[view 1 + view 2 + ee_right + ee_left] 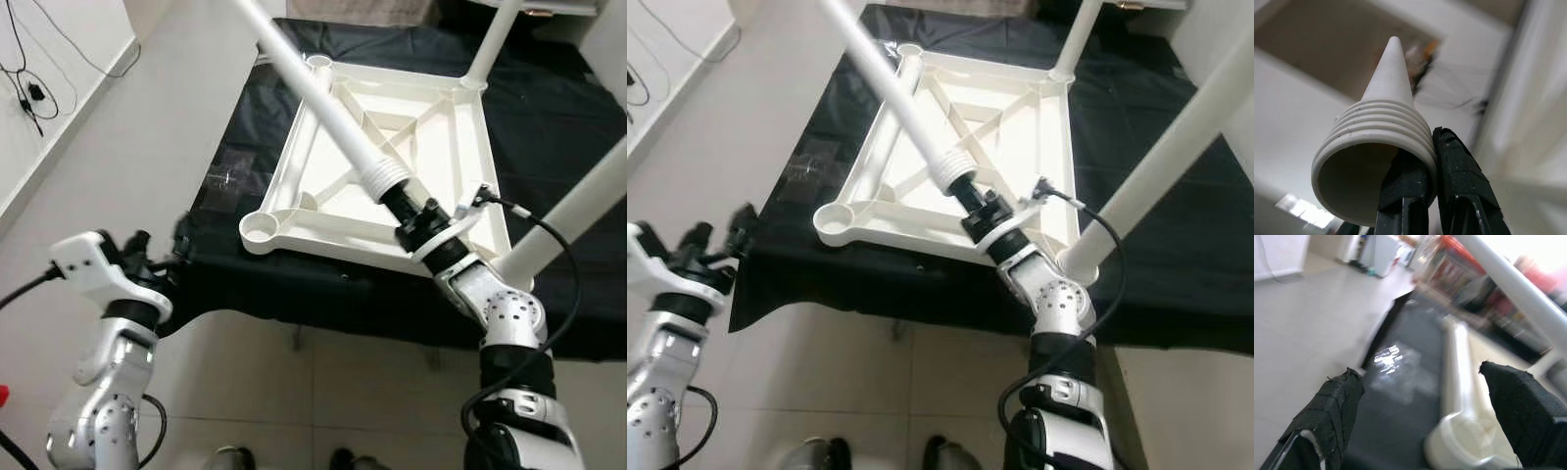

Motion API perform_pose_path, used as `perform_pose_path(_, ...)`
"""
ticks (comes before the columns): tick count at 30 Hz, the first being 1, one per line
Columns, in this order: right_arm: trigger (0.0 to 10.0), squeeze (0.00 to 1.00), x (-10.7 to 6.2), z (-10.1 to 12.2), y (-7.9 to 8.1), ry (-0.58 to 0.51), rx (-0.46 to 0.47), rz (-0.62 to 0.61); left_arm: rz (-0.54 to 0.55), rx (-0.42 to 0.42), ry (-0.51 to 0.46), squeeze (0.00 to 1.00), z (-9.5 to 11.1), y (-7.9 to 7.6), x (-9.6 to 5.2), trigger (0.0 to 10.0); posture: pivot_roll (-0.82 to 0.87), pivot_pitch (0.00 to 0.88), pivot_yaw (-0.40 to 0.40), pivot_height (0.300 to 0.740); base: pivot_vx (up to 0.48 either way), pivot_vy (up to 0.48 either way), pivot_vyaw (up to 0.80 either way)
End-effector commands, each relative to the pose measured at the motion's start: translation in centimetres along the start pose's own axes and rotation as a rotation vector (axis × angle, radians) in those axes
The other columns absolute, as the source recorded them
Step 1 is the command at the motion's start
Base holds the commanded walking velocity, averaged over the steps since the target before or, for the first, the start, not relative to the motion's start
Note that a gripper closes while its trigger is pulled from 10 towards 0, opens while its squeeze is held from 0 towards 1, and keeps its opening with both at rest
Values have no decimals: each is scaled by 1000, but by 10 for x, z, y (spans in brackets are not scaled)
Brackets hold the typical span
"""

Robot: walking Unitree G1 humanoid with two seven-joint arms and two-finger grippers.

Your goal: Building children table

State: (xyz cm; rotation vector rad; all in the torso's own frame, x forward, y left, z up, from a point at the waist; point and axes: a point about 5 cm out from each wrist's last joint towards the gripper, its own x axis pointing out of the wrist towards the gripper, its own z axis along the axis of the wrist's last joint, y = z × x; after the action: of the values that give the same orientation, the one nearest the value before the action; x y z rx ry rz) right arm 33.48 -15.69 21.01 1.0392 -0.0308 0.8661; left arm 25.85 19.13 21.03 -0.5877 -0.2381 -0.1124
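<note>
Because the table top [392,166] lies upside down, the right gripper [416,223] pinches a white leg [323,98] by its screw end above it, while the left gripper [1425,416] waits open near its empty corner hole [260,231].

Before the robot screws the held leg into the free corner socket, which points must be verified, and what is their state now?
1. Right pincer shut on the table leg at its threaded end: ok.
2. Free corner socket on the table top is open: ok.
3. Thread aimed at socket: not ok, it points toward the robot.
4. Left pincer open beside that corner, holding nothing: ok.
5. Thread undamaged: cannot tell.
</note>
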Motion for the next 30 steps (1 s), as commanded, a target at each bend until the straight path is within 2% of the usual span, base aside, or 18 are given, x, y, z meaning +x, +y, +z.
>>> perform_pose_path(1,0,0,-2,-3,13,43,19,104,-38,-58,5,0,2,-1,-2,10000,141,138,-51,740,0,0,0)
perform_pose_path(2,0,0,-13,-11,19,97,49,158,-100,-159,-24,0,9,-5,-2,10000,140,133,-51,740,0,0,0)
perform_pose_path(8,0,0,-24,-21,26,170,85,221,-179,-242,-30,0,15,-7,-5,10000,137,128,-50,740,0,0,0)
perform_pose_path(11,0,0,-28,-25,27,203,96,233,-220,-255,-27,0,17,-10,-7,10000,136,126,-53,740,0,0,0)
perform_pose_path(13,0,0,-37,-32,27,257,111,229,-310,-269,-10,0,20,-17,-10,10000,134,121,-55,740,0,0,0)
perform_pose_path(16,0,0,-37,-32,27,257,111,229,-310,-269,-10,0,20,-17,-10,10000,134,121,-55,740,0,0,0)
perform_pose_path(17,0,0,-42,-36,26,282,120,223,-349,-262,6,0,20,-21,-12,10000,134,117,-56,740,0,0,0)
perform_pose_path(21,0,0,-48,-39,27,310,128,221,-381,-271,17,0,21,-24,-14,10000,130,113,-55,740,0,0,0)
perform_pose_path(22,0,0,-53,-40,27,333,130,214,-425,-276,32,0,21,-28,-15,10000,122,107,-56,740,0,0,0)
perform_pose_path(30,0,0,-73,-41,30,419,144,220,-453,-292,30,0,29,-24,-15,10000,116,91,-54,740,0,0,0)
